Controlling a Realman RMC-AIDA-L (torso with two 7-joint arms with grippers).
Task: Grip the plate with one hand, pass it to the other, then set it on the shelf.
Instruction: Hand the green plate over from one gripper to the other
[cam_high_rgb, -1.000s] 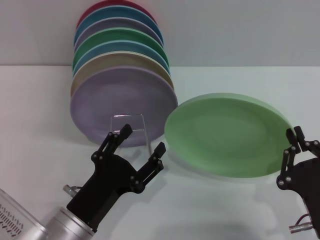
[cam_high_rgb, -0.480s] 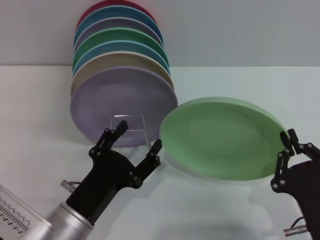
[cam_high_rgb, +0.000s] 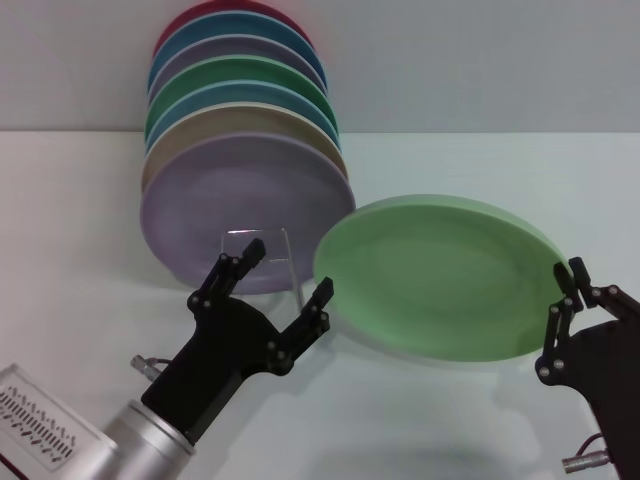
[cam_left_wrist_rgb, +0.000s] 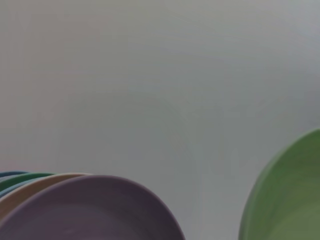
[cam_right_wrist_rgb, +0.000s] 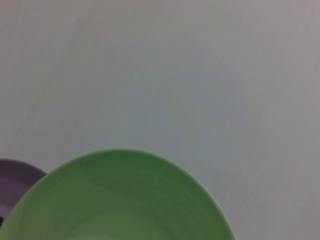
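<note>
A pale mint-green plate (cam_high_rgb: 440, 277) is held tilted above the white worktop (cam_high_rgb: 60, 200), toward its right edge. Its right rim is clamped between the closed fingers of the right gripper (cam_high_rgb: 567, 300), near the front right corner. The plate's left rim lies just beside the left gripper (cam_high_rgb: 285, 280), whose fingers are spread wide with nothing between them. Just behind that gripper a thin wire plate rack (cam_high_rgb: 262, 250) is seen, and behind it a leaning row of plates, fronted by a lavender plate (cam_high_rgb: 225, 200), toward the back edge.
</note>
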